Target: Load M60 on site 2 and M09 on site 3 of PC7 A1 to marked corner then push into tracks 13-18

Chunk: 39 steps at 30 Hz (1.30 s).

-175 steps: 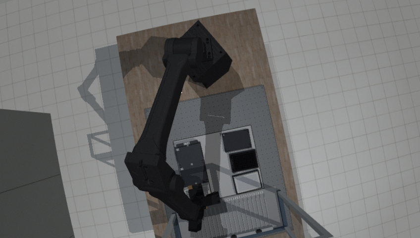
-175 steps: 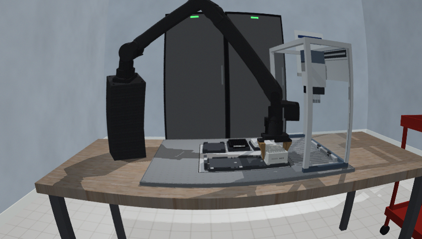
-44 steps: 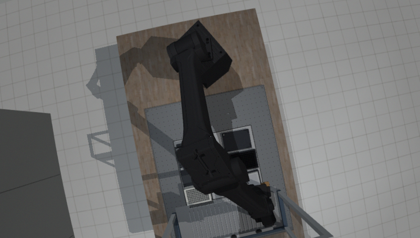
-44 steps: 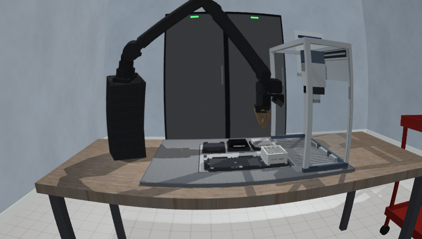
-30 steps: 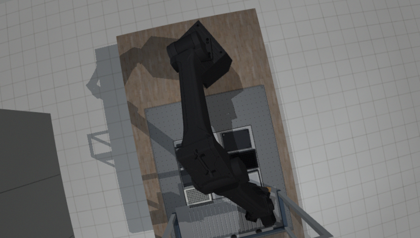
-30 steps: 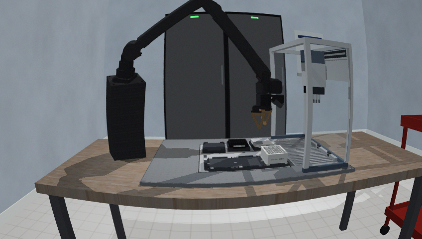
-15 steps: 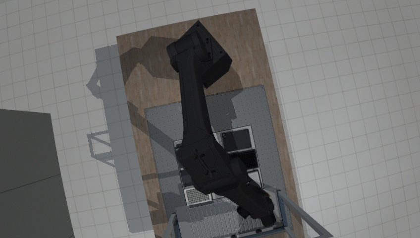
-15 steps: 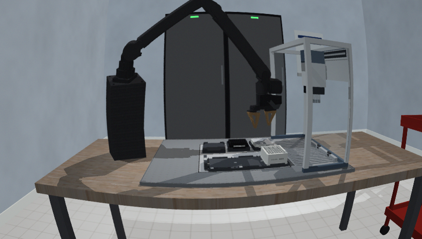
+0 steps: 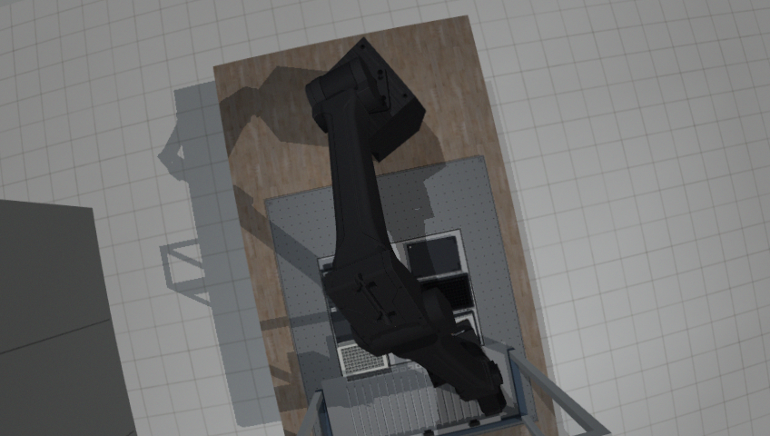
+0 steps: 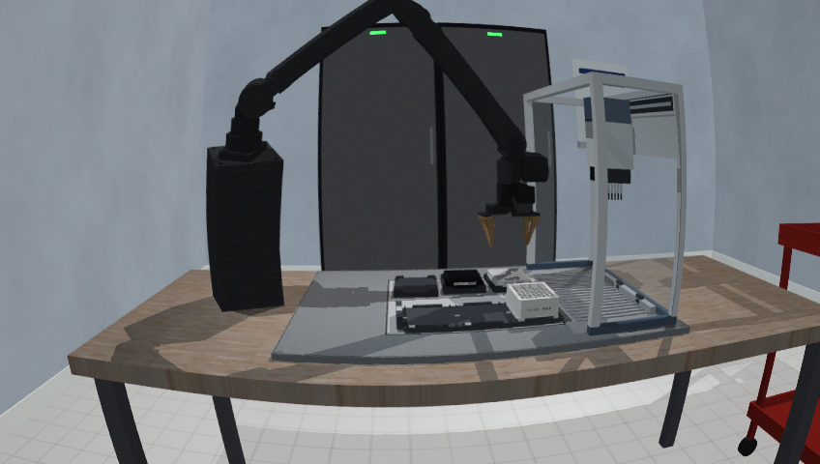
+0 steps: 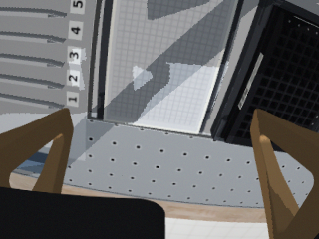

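My gripper (image 10: 509, 228) is open and empty, high above the far end of the nest row. In the wrist view its brown fingers frame the pale 384-well plate M60 (image 11: 166, 54), which lies flat in nest S3 (image 10: 509, 276). The black 96-well plate M06 (image 11: 286, 74) (image 10: 461, 279) sits beside it on S2. Nest S1 (image 10: 415, 285) is dark and bare. The carrier PC7 (image 10: 460, 317) lies on the apron in front of the rails (image 10: 585, 291). The white deep-well block M09 (image 10: 532, 300) sits on the carrier's end nearest the rails, and also shows from above (image 9: 362, 359).
The instrument's white frame (image 10: 603, 201) stands over the rails, with a pipetting head hanging inside. Track numbers 1 to 5 (image 11: 75, 34) show on the apron. My arm hides most of the carrier and S3 from above. A red cart (image 10: 797, 322) stands at the right.
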{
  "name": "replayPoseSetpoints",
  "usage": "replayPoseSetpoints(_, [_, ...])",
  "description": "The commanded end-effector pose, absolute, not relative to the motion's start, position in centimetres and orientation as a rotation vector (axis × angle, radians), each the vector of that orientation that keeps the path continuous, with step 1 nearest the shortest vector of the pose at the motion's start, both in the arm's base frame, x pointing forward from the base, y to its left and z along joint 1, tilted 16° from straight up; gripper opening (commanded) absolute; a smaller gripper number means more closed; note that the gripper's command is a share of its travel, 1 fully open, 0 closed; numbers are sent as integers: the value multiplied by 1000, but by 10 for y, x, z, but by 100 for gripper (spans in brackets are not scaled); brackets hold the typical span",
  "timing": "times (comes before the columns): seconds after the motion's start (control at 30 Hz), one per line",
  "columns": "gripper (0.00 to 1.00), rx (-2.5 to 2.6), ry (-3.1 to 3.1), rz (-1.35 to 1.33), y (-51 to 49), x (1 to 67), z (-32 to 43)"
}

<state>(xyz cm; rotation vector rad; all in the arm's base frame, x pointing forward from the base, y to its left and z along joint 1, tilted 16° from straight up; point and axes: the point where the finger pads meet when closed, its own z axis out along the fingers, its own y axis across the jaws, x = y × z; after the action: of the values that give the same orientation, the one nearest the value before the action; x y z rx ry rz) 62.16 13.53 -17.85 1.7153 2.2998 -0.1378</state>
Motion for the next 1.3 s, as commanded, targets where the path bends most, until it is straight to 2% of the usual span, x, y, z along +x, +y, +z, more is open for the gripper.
replayPoseSetpoints(0.0, [100,1916,2110,-85,128,633,-166])
replayPoseSetpoints(0.57, [100,1889,2119,-61,123,649,-207])
replayPoseSetpoints(0.67, [100,1898,2130,-92,118,636,-218])
replayPoseSetpoints(0.87, [100,1889,2120,-61,118,652,-225])
replayPoseSetpoints(1.27, [100,1901,2131,-96,115,639,-228])
